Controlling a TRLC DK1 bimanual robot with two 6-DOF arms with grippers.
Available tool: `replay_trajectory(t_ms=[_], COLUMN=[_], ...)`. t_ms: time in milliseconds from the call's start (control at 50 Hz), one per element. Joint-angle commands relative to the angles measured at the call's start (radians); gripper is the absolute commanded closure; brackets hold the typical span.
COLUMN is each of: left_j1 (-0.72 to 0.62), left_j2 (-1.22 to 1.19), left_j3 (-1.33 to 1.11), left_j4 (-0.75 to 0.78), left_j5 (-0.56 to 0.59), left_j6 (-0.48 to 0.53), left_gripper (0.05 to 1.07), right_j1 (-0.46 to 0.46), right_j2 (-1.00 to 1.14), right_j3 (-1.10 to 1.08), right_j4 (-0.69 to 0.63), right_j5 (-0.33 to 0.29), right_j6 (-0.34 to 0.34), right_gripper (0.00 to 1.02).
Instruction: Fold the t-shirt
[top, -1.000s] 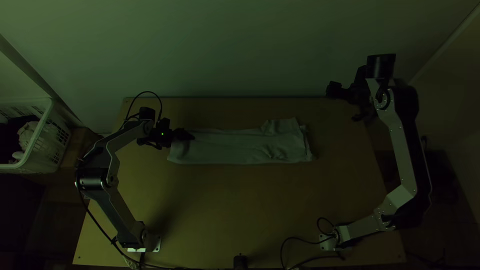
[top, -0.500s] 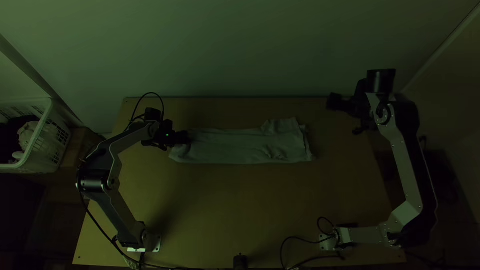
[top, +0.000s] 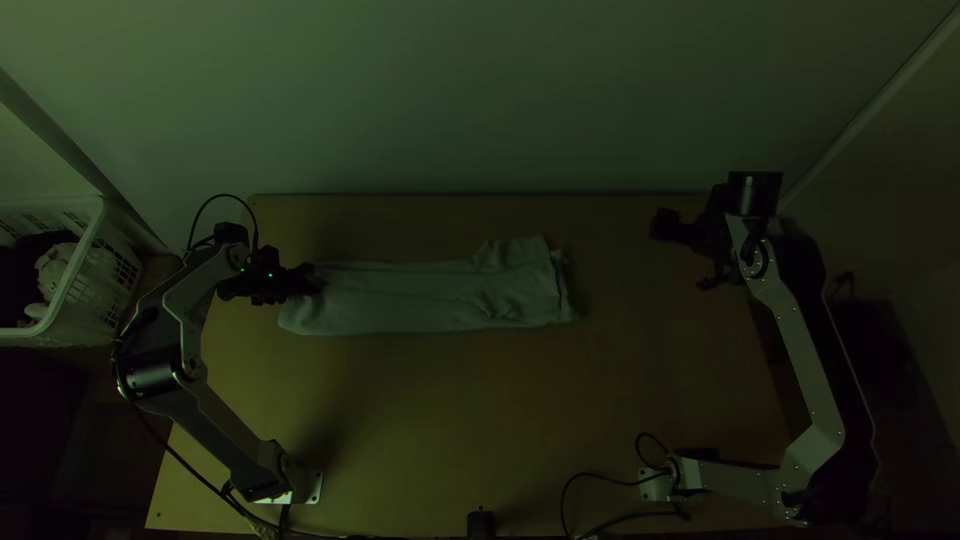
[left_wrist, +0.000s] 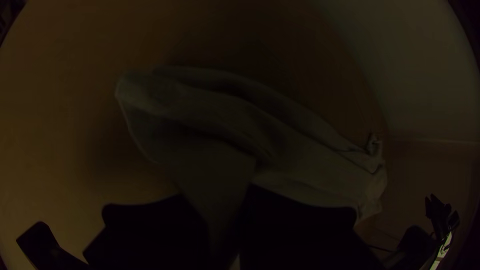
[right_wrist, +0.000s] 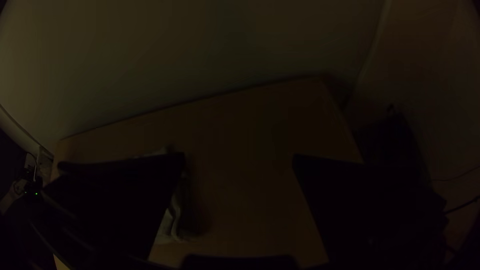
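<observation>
The pale t-shirt (top: 420, 298) lies as a long, narrow folded strip across the table, its right end wrinkled and layered. At its left end my left gripper (top: 308, 279) is shut on the cloth near the upper corner. In the left wrist view the t-shirt (left_wrist: 300, 155) runs between the fingers of my left gripper (left_wrist: 222, 215), a loose fold bulging beside them. My right gripper (top: 684, 254) stands open beyond the shirt's right end, apart from it. The right wrist view has my right gripper (right_wrist: 240, 157) with fingers wide apart, and part of the shirt (right_wrist: 167, 227) behind one finger.
A white basket (top: 85, 285) holding cloth stands left of the table (top: 480, 420). A pale wall (top: 480, 100) rises behind the table's far edge. Cables (top: 600, 480) and a small dark object (top: 481, 524) are at the near edge.
After a slight shift right, my left gripper has moved left, drawing the whole t-shirt left with it. My right arm has come down the picture, its gripper still away from the cloth.
</observation>
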Motion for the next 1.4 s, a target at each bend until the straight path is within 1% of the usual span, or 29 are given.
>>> replay_trajectory(t_ms=[0,100,200,340,420,460,560,740,780,880,1000,1140,1240,1380], left_j1=[0.059,0.123,0.16,0.162,0.133,0.11,0.044,-0.131,-0.165,-0.242,-0.32,-0.441,-0.513,-0.613], left_j2=[-0.047,-0.05,-0.076,-0.155,-0.167,-0.178,-0.219,-0.228,-0.227,-0.208,-0.168,-0.129,-0.066,0.013], left_j3=[0.049,0.117,0.192,0.256,0.324,0.358,0.408,0.506,0.519,0.548,0.602,0.646,0.707,0.776], left_j4=[-0.034,-0.113,-0.194,-0.218,-0.315,-0.353,-0.39,-0.508,-0.522,-0.547,-0.591,-0.611,-0.654,-0.663], left_j5=[-0.019,-0.057,-0.123,-0.176,-0.186,-0.217,-0.281,-0.45,-0.467,-0.501,-0.505,-0.553,-0.559,-0.567], left_j6=[0.062,0.12,0.162,0.177,0.183,0.182,0.173,0.14,0.13,0.093,0.044,-0.019,-0.062,-0.11], left_gripper=[1.05,1.05,1.05,1.05,1.05,1.05,1.05,1.05,1.05,1.05,1.05,1.05,1.05,1.05], right_j1=[-0.006,-0.006,-0.007,-0.007,-0.007,-0.007,-0.01,-0.02,-0.021,-0.027,-0.033,-0.037,-0.041,-0.053], right_j2=[-0.039,-0.046,-0.055,-0.069,-0.08,-0.086,-0.108,-0.149,-0.157,-0.177,-0.203,-0.233,-0.259,-0.293], right_j3=[-0.045,-0.068,-0.084,-0.102,-0.116,-0.121,-0.139,-0.179,-0.185,-0.196,-0.217,-0.262,-0.3,-0.348], right_j4=[0.025,0.041,0.05,0.052,0.052,0.052,0.056,0.076,0.075,0.076,0.076,0.084,0.096,0.107], right_j5=[0.004,0.004,0.004,0.002,0.002,0.002,0.002,0.002,0.002,0.002,0.002,0.002,0.002,0.002], right_j6=[0.001,-0.002,-0.005,-0.008,-0.008,-0.008,-0.008,-0.008,-0.01,-0.01,-0.008,-0.005,0.001,0.003], right_gripper=[0.04,0.04,0.04,0.04,0.04,0.04,0.04,0.04,0.04,0.04,0.04,0.04,0.04,0.04])
